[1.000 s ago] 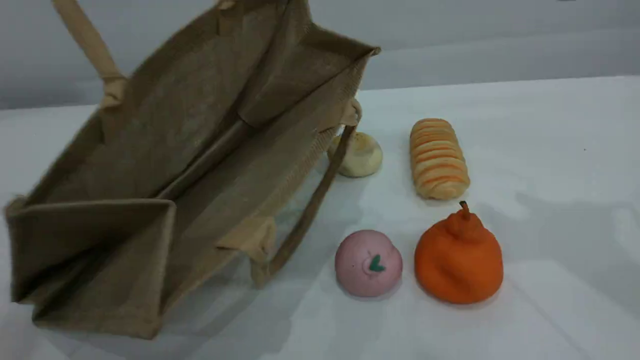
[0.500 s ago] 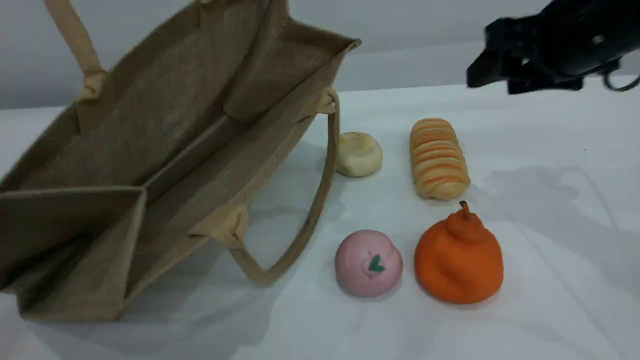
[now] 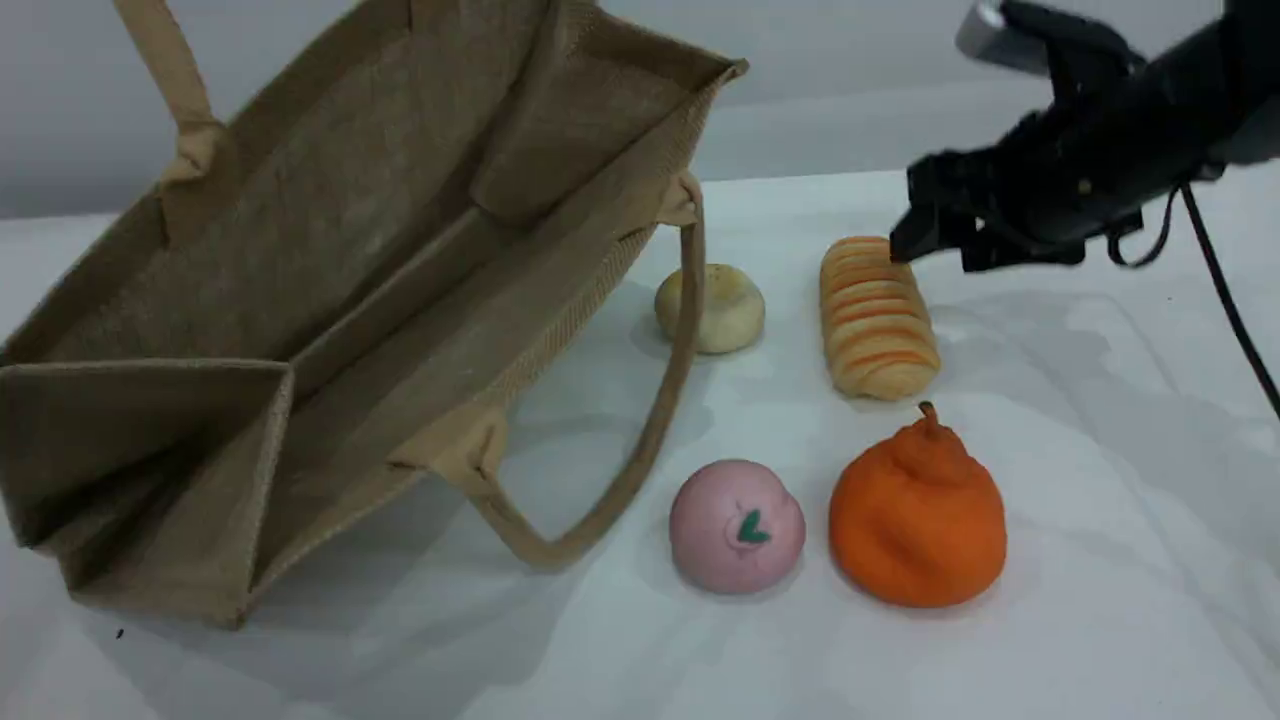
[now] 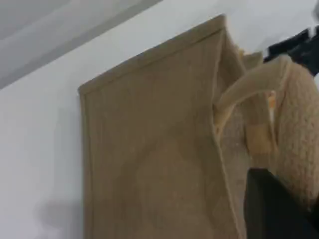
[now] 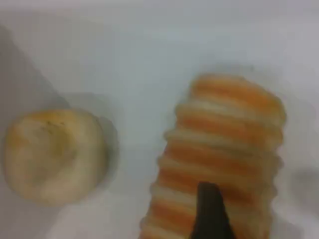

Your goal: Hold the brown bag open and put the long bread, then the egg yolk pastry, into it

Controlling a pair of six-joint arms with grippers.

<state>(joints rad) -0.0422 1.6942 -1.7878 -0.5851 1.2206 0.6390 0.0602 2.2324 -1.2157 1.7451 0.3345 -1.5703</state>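
Observation:
The brown bag (image 3: 330,300) stands tilted at the left with its mouth wide open. Its far handle (image 3: 165,70) runs taut up out of the scene view. In the left wrist view my left gripper's dark fingertip (image 4: 269,209) sits against a beige handle (image 4: 249,89) beside the bag's side (image 4: 149,159), shut on it. The long bread (image 3: 877,318) lies right of the egg yolk pastry (image 3: 712,308). My right gripper (image 3: 940,250) hovers open over the bread's far end. Its fingertip (image 5: 209,211) shows above the bread (image 5: 224,154), with the pastry (image 5: 52,154) to the left.
A pink round bun with a green leaf mark (image 3: 736,526) and an orange pear-shaped item (image 3: 916,515) sit in front of the bread on the white table (image 3: 1100,450). The bag's near handle (image 3: 640,440) hangs down close to the pastry and the pink bun.
My right arm came in from the upper right and dropped left and down to the long bread's far end. The bag swung left and settled a little to the right.

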